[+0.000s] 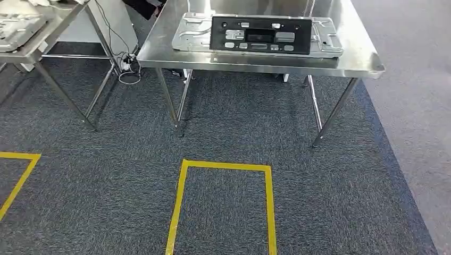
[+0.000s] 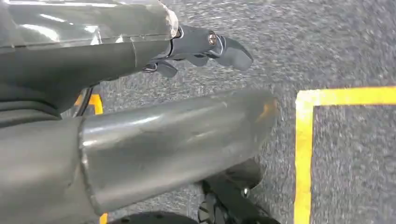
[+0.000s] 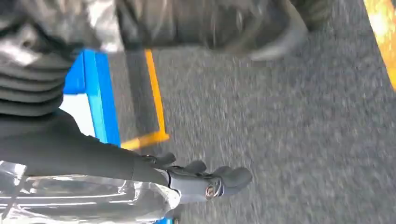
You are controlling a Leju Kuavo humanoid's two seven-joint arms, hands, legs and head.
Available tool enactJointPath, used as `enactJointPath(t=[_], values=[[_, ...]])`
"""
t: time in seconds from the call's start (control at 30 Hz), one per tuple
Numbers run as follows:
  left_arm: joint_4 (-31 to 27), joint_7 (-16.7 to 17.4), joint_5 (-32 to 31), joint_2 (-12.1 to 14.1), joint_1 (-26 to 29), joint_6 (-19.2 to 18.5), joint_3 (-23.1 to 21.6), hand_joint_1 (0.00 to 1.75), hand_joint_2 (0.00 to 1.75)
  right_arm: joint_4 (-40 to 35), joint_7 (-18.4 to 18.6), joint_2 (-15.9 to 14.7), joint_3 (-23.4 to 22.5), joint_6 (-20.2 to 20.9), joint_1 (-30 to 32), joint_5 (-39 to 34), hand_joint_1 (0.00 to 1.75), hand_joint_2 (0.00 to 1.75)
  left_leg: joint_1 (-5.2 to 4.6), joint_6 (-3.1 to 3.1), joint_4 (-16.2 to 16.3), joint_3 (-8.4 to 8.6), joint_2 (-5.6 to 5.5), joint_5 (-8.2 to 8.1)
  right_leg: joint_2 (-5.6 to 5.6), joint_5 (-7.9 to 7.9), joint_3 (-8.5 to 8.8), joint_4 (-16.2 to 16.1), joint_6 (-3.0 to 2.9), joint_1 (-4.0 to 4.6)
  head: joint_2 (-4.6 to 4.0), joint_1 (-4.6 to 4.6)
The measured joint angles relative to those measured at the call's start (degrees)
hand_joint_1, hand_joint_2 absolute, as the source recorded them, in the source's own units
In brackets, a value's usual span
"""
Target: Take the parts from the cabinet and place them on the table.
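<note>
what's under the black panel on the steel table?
The black panel lies on a silver stamped metal plate, whose ends stick out past the panel on both sides. The plate rests on the steel table. The plate's middle is covered, so anything there cannot be seen.

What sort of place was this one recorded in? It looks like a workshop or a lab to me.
Most likely an industrial test or training workspace. A stainless steel table holds a black panel part on a metal plate, yellow tape marks boxes on grey carpet, and a second steel table stands beside it.
</note>
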Motion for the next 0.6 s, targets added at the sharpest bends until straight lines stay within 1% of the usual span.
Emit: enactJointPath(t=[0.03,0.07,0.1,0.13,0.17,0.2,0.23,0.27,0.3,0.33,0.37,0.4,0.43,0.47,0.5,0.53,0.57,0.6], values=[[0.00,0.00,0.02,0.00,0.02,0.11,0.15,0.00,0.00,0.13,0.02,0.00,-0.31,0.17,-0.01,0.07,0.00,0.00,0.10,-0.14,3.28,-1.32,0.12,-0.99,-0.65,0.06,-0.23,0.09,-0.03,0.14,0.00,0.00],[0.00,0.02,0.02,-0.02,0.20,0.29,0.26,0.00,0.00,0.29,0.02,0.02,-0.53,0.39,0.00,0.13,0.00,0.00,0.13,-0.18,3.48,-1.10,0.27,-0.41,-1.29,0.07,-0.39,0.18,-0.01,0.22,0.00,0.00],[0.00,0.09,0.04,-0.02,0.35,0.37,0.31,0.00,0.00,0.50,0.04,0.02,-0.75,0.52,-0.07,0.13,0.00,0.00,0.13,-0.14,0.71,0.61,0.52,1.39,-1.97,0.08,-0.51,0.32,0.01,0.23,0.00,0.00],[0.00,0.13,0.04,-0.04,0.42,0.39,0.33,0.00,0.00,0.66,0.04,0.07,-0.94,0.52,-0.10,0.13,0.00,0.00,0.13,-0.05,-4.03,3.30,0.88,3.68,-2.54,0.10,-0.59,0.55,0.07,0.22,0.00,0.00],[0.00,0.13,0.04,-0.04,0.38,0.42,0.33,0.00,0.00,0.77,0.04,0.09,-1.14,0.55,-0.12,0.13,0.00,0.00,0.12,0.09,-9.56,6.47,1.90,5.91,-3.12,0.03,-0.63,0.82,0.17,0.21,0.00,0.00],[0.00,0.13,0.04,-0.04,0.24,0.44,0.33,0.00,0.00,0.92,0.04,0.20,-1.34,0.55,-0.14,0.13,0.00,0.00,0.04,0.40,-14.22,8.98,4.54,6.62,-3.73,-0.08,-0.64,1.16,0.41,0.29,0.00,0.00],[0.00,0.15,0.04,-0.04,0.13,0.46,0.33,0.00,0.00,1.05,0.11,0.20,-1.47,0.55,-0.13,0.17,0.00,0.00,-0.31,0.68,-14.63,8.78,4.62,6.69,-4.16,-0.23,-0.65,1.43,0.80,0.59,0.00,0.07],[0.00,0.17,0.04,-0.04,0.14,0.53,0.35,0.00,0.00,1.14,0.26,0.20,-1.53,0.59,-0.16,0.37,0.00,0.00,-0.42,0.89,-14.58,8.60,3.92,6.78,-4.41,-0.08,-0.62,1.39,1.16,0.48,0.00,0.02],[0.00,0.19,0.06,-0.04,0.23,0.55,0.37,0.00,0.00,1.14,0.41,0.20,-1.60,0.74,-0.34,0.50,0.00,0.00,-0.43,1.09,-14.54,8.47,3.61,6.87,-4.74,0.06,-0.56,1.29,1.47,0.35,0.00,0.04],[0.00,0.37,0.11,-0.04,0.39,0.55,0.44,0.00,0.00,1.16,0.68,0.20,-1.64,0.92,-0.56,0.57,0.00,0.00,-0.45,1.43,-14.60,8.36,3.09,7.11,-5.17,0.27,-0.38,1.04,1.81,0.24,0.00,0.02],[0.00,0.44,0.18,-0.07,0.39,0.57,0.55,0.00,0.00,1.18,0.81,0.20,-1.69,1.09,-0.64,0.68,0.00,0.00,-0.34,1.94,-15.33,8.39,2.44,7.75,-5.67,0.37,-0.19,0.99,2.28,0.43,0.00,0.02],[0.00,0.46,0.20,-0.33,0.33,0.57,0.61,0.00,0.00,1.25,1.18,0.17,-1.71,1.33,-0.62,0.81,0.00,0.00,-0.03,2.20,-15.70,8.57,2.00,8.35,-3.33,-0.87,-0.50,1.88,2.74,0.02,0.00,0.04],[0.00,0.50,0.22,-0.33,0.28,0.63,0.63,0.00,0.00,1.36,1.29,0.20,-1.75,1.46,-0.58,0.90,0.00,0.00,0.11,2.53,-15.74,8.41,1.41,8.66,-0.79,-3.47,-1.82,4.75,2.86,-0.06,0.00,0.04],[0.00,0.50,0.24,-0.35,0.25,0.70,0.63,0.00,0.00,1.46,1.44,0.18,-1.75,1.68,-0.51,1.01,0.00,0.00,0.11,2.71,-15.71,8.05,0.93,8.87,0.49,-6.11,-3.66,8.98,2.98,-0.20,0.00,0.07],[0.00,0.48,0.28,-0.37,0.20,0.77,0.66,0.00,0.00,1.53,1.73,0.18,-1.75,2.08,-0.47,1.11,0.00,0.00,0.06,2.79,-15.66,7.75,0.32,9.08,0.96,-8.35,-5.64,13.77,3.10,-0.31,0.00,0.04],[0.00,0.46,0.31,-0.39,0.21,0.79,0.70,0.00,0.00,1.64,1.81,0.18,-1.75,2.40,-0.44,1.18,0.00,0.00,0.01,2.83,-15.57,7.50,-0.34,9.21,1.09,-9.45,-7.05,17.22,3.16,-0.32,0.00,0.07],[0.00,0.46,0.31,-0.39,0.27,0.81,0.72,0.00,0.00,1.70,1.94,0.18,-1.75,2.60,-0.44,1.27,0.00,0.00,0.00,2.78,-15.39,7.32,-1.13,9.26,1.17,-9.09,-7.41,18.26,3.20,-0.32,0.00,0.04],[0.00,0.46,0.31,-0.42,0.32,0.85,0.74,0.00,0.00,1.73,1.99,0.18,-1.75,2.80,-0.44,1.38,0.00,0.00,0.00,2.74,-15.21,7.23,-1.89,9.27,1.25,-7.68,-6.55,16.82,3.16,-0.34,0.00,0.07]])
